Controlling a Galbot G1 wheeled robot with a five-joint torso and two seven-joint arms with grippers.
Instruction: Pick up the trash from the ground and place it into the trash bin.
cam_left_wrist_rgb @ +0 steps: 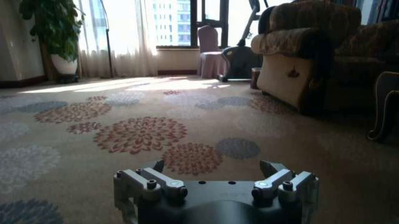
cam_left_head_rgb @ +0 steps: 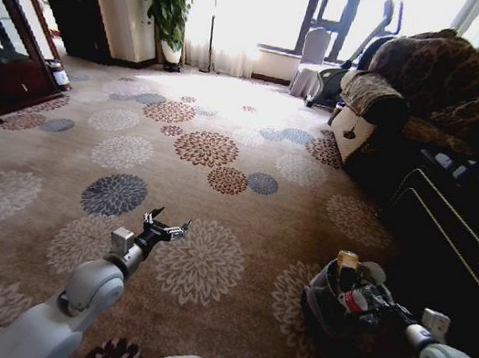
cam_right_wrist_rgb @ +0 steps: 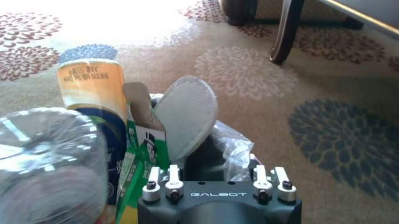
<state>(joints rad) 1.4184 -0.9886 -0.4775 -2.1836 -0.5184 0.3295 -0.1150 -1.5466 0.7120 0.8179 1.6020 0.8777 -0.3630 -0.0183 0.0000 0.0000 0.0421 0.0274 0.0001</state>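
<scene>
Grey liner of the trash bin (cam_left_head_rgb: 322,298) lies under the right gripper (cam_left_head_rgb: 377,303); its grasp cannot be told. The left gripper (cam_left_head_rgb: 165,226) is released above the carpet (cam_left_head_rgb: 223,167).

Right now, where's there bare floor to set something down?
Open carpet runs ahead of the left gripper to the curtains. The right side is crowded: the trash bin is stuffed, right gripper over it, armchair beyond.
</scene>
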